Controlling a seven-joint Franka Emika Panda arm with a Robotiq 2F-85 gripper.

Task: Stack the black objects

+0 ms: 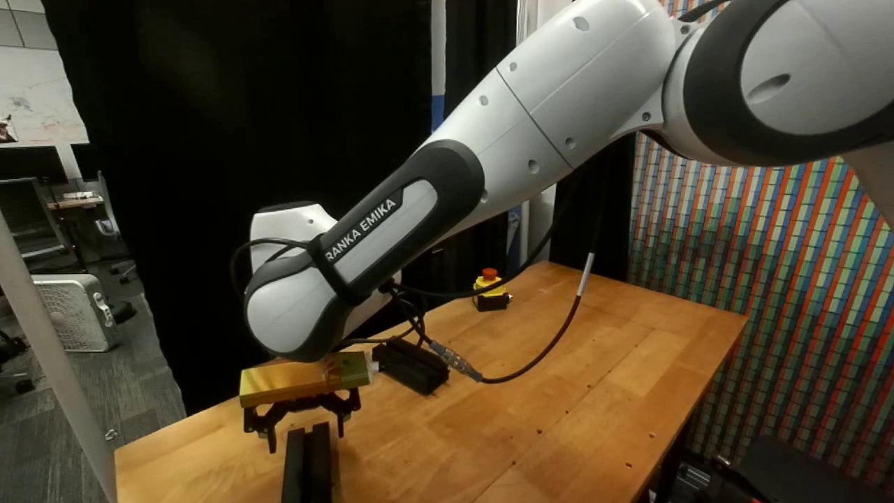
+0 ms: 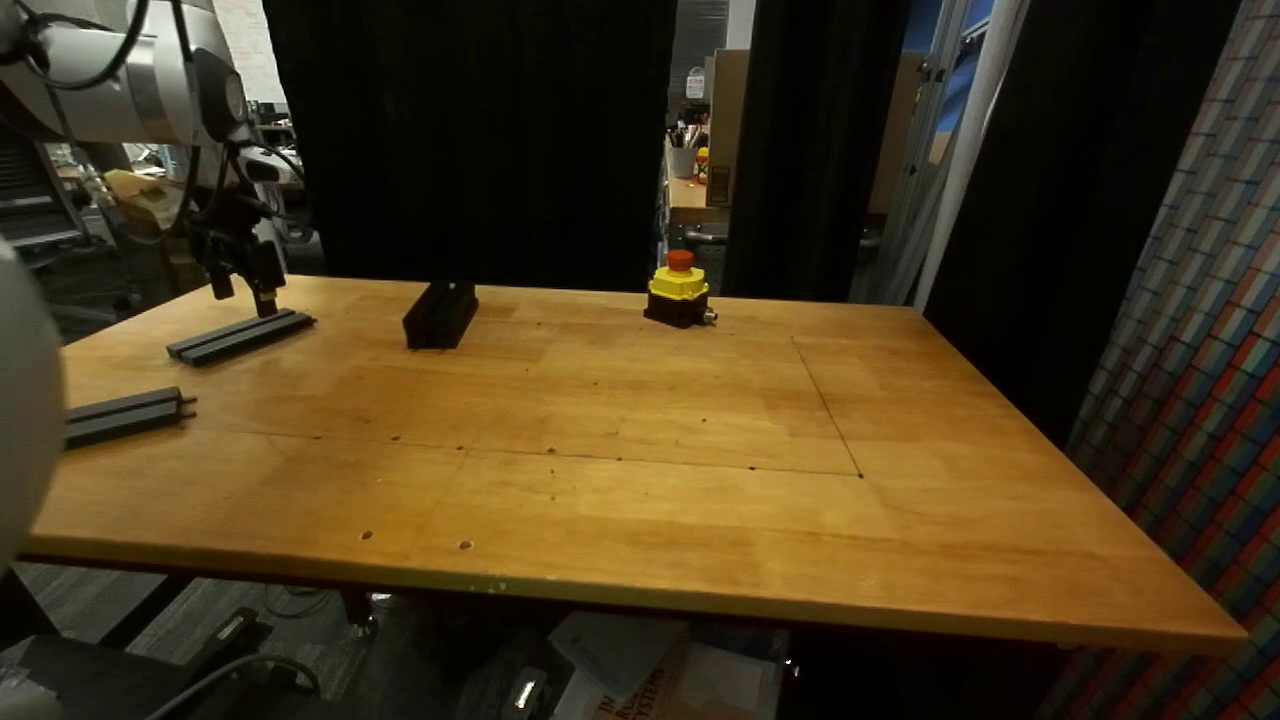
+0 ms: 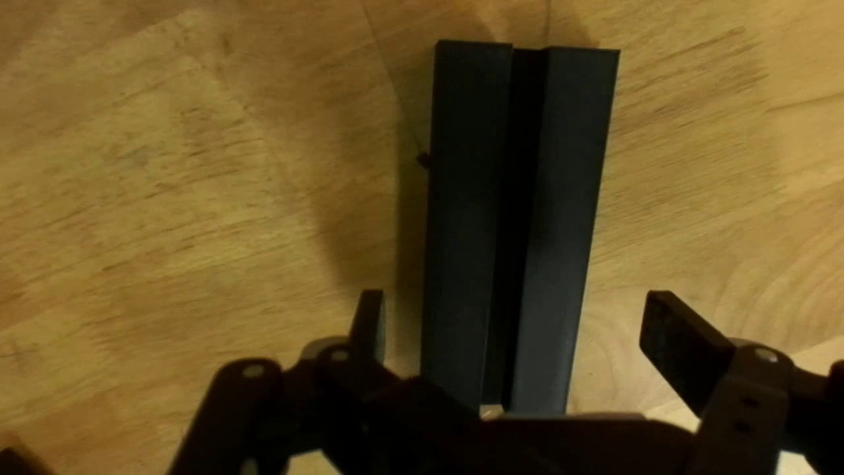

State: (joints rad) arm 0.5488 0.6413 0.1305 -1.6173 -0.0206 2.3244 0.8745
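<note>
Set toward one end of a broad wooden table (image 2: 800, 560), likely for easy reach: the whole job. Bent low over that end: the robot arm (image 1: 531, 126), presumably so as to work straight from above. Slung beneath: the gripper (image 3: 517, 307), spread wide with nothing pinched, probably in readiness for a pick. Standing near the far edge in an exterior view: a taller black block (image 2: 438, 318), grooved on top, perhaps two pieces already stacked and meant as the base, though hard to tell. Flat on the wood below the gripper: a grooved black bar (image 3: 550, 227), free along both long sides and crosswise to the opening, so well placed for a squeeze across the narrow way. Flat too, partly hidden at the left of an exterior view: a second grooved black bar (image 2: 125, 418), likely due for a later lift. Well apart from these: a yellow-and-red stop button (image 2: 679, 280), there for safety, by the look, and no part of the stack. Smallest of all: the fingers (image 3: 682, 340), one to each side of the first bar, clear of both flanks, probably needing to come down without clipping an edge before closing.
</note>
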